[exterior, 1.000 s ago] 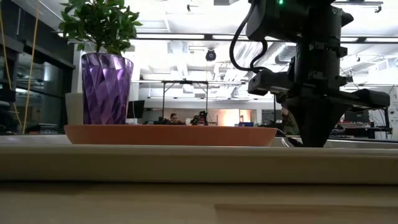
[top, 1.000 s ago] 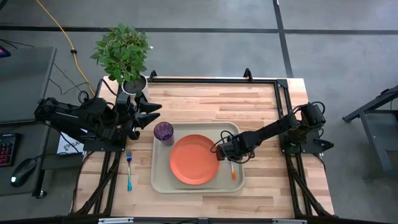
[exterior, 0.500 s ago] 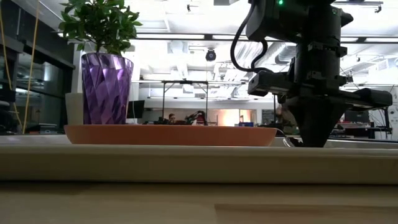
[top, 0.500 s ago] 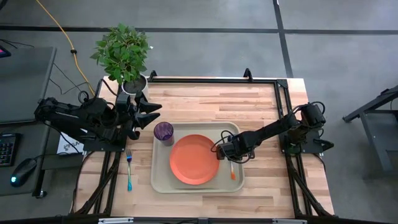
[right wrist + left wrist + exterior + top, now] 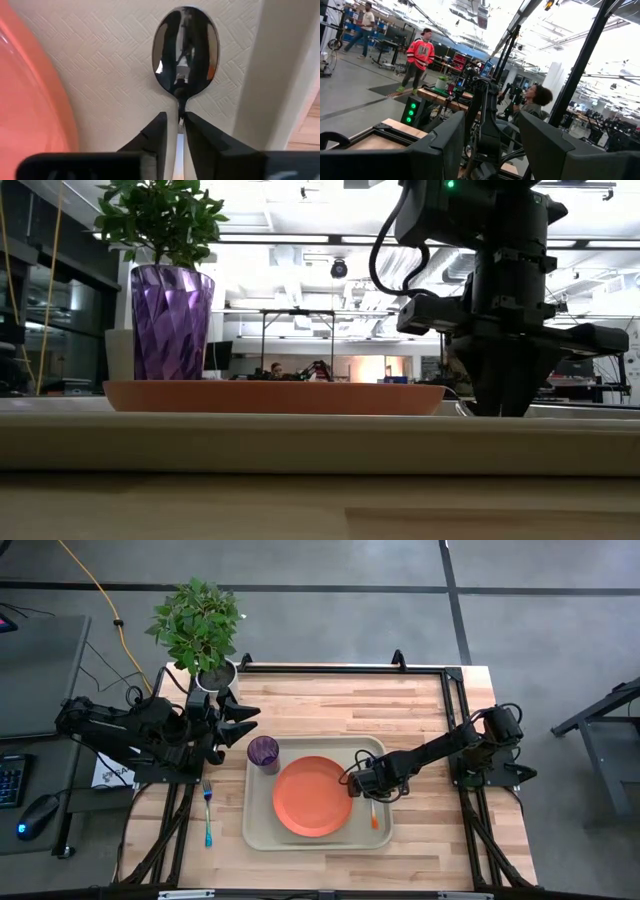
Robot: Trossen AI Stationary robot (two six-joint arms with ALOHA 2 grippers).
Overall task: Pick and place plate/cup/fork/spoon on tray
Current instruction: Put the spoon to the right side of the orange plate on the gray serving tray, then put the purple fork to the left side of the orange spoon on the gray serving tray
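Note:
The beige tray (image 5: 258, 830) lies mid-table. The orange plate (image 5: 312, 797) lies flat on it, and the purple cup (image 5: 263, 752) stands upright in its far left corner. The spoon (image 5: 374, 816) lies along the tray's right side, its bowl (image 5: 186, 50) on the tray floor. My right gripper (image 5: 368, 787) points down over the spoon, its fingers opening around the spoon's neck. The blue-handled fork (image 5: 207, 812) lies flat on the table, left of the tray. My left gripper (image 5: 245, 725) waits open and empty at the table's far left, above the table. My right gripper has the spoon's thin silver neck (image 5: 180, 117), just behind the bowl, loose between its two fingers. The fingers come from above, pointing down, and lie across the spoon. The bowl lies on the tray, and the orange handle (image 5: 374, 822) points toward the table's near edge.
A potted plant (image 5: 200, 625) stands at the table's far left corner, near my left gripper. Bare wood lies beyond the tray toward the far edge (image 5: 340, 700) and to its right (image 5: 430, 820). People show in the room beyond the table.

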